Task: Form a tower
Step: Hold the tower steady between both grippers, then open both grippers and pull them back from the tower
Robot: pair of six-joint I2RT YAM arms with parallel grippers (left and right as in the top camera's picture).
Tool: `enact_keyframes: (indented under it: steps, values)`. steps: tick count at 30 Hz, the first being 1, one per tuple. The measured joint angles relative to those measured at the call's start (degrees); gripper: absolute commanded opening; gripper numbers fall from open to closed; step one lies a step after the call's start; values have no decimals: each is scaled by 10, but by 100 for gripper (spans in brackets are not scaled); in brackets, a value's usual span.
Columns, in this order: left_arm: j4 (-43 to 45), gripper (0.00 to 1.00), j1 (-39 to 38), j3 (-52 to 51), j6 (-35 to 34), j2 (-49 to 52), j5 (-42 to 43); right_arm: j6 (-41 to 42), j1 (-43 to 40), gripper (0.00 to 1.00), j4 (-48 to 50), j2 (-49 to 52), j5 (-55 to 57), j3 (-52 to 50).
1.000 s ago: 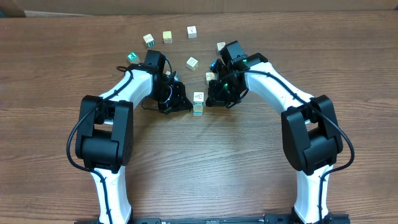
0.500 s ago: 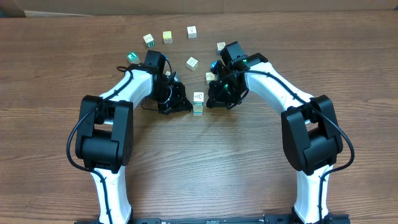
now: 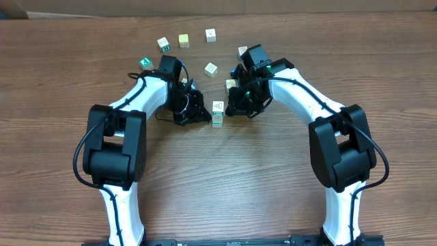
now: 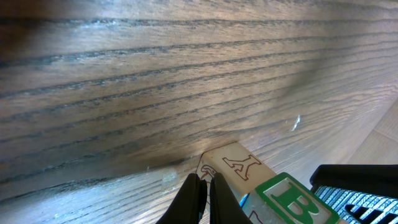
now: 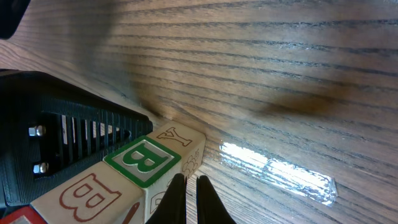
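Overhead: your tower [image 3: 217, 113] stands mid-frame between the left end effector [image 3: 207, 116] and the right end effector [image 3: 229, 109], both pinched together and empty. A sideways nudge from either could topple it.

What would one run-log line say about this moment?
tower: standing | left claw: shut, beside tower | right claw: shut, beside tower

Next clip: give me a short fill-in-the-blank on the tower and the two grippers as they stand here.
1. The tower stands ____ the left gripper and the right gripper.
2. The jaws of both grippers are ____.
3. In the wrist views, the green-framed letter on the tower is ____.
Missing words: between; shut; B.
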Motion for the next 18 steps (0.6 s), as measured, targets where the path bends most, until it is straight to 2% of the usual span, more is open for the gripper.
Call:
enact_keyframes:
  steps: [18]
  values:
    - [0, 4, 0, 0, 0, 0, 0, 0, 20, 4, 12, 0, 2, 0]
